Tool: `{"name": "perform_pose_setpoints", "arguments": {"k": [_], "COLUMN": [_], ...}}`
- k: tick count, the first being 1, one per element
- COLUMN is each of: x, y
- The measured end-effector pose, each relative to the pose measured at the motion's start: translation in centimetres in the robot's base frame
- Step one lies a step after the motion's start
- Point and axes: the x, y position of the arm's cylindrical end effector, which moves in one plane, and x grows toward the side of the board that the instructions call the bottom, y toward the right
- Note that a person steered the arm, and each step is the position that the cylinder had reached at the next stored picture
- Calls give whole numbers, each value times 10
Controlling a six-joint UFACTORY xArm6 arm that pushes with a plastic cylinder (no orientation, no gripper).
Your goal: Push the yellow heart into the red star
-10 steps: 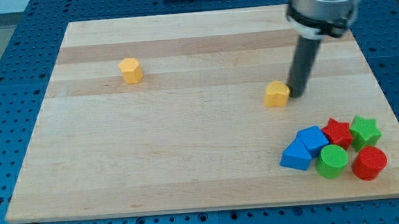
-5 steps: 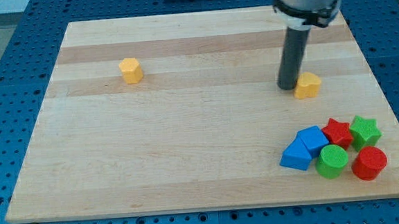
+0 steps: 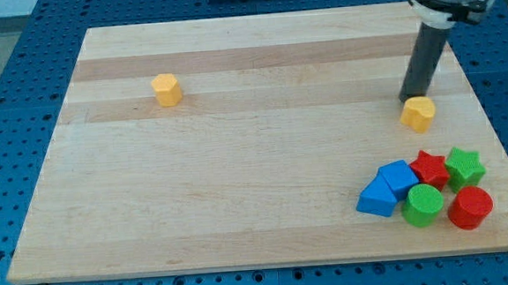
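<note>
The yellow heart [image 3: 419, 113] lies on the wooden board at the right, above the cluster of blocks. The red star [image 3: 430, 167] sits in that cluster, below the heart and apart from it. My tip [image 3: 411, 97] stands just above the heart at its upper left edge, touching or nearly touching it. The rod rises to the view's top right.
Around the red star are two blue blocks [image 3: 387, 187], a green cylinder [image 3: 423, 205], a red cylinder [image 3: 469, 207] and a green star [image 3: 464, 165]. A yellow hexagonal block [image 3: 167, 89] lies at the upper left. The board's right edge [image 3: 486, 111] is close to the heart.
The yellow heart has slid right and slightly down, from mid-right toward the board's right side. My tip went from the heart's right side, round to its left, and now sits above it.
</note>
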Motion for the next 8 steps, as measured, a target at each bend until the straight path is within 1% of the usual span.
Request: {"name": "perform_pose_setpoints", "arguments": {"k": [1, 2, 6, 8], "x": [27, 44, 65, 84], "y": [5, 5, 9, 16]}}
